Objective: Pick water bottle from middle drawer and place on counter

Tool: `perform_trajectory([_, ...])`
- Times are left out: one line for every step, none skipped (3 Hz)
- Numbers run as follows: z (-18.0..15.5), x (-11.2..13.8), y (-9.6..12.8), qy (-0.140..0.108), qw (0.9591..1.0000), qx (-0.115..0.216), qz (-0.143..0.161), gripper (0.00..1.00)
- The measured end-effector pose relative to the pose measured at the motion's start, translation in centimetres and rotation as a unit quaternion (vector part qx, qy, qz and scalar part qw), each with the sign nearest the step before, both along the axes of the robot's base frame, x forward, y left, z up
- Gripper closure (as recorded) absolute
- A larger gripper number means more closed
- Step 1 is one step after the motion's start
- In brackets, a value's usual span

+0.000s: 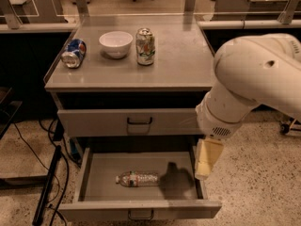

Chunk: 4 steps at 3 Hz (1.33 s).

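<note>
The reach is being staged: the gripper (206, 160), grip state untellable, is being held at the three o'clock rim of the middle drawer (94, 210), the water bottle (137, 179) lying inside at its nine o'clock, so a leftward descent is being called for.

One white arm (256, 74) is seen at the upper right of the frame, cut off by the right edge. Its bulky rounded elbow is bent downward and toward frame centre. A vented wrist (218, 121) is carried beneath, at centre right. The pale cream hand (207, 160) is hung straight down from it, in the lower right of centre, tilted slightly leftward.
</note>
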<state>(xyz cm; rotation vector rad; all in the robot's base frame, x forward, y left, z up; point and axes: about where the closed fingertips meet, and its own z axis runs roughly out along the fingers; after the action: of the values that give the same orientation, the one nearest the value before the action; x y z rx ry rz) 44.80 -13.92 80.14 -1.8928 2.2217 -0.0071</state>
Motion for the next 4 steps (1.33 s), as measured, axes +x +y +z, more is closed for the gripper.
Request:
perform_trajectory([-0.4, 0.0, 0.1, 0.003, 1.0, 0.001, 0.0, 0.0])
perform_trajectory([-1.9, -0.2, 0.9, 0.013, 0.9999, 0.006, 0.002, 0.0])
perform_trajectory([-8.8, 0.5, 3.7, 0.045, 0.9989, 0.01, 0.004, 0.0])
perform_trajectory([-12.6, 1.3, 5.1, 0.062, 0.998, 0.015, 0.003, 0.0])
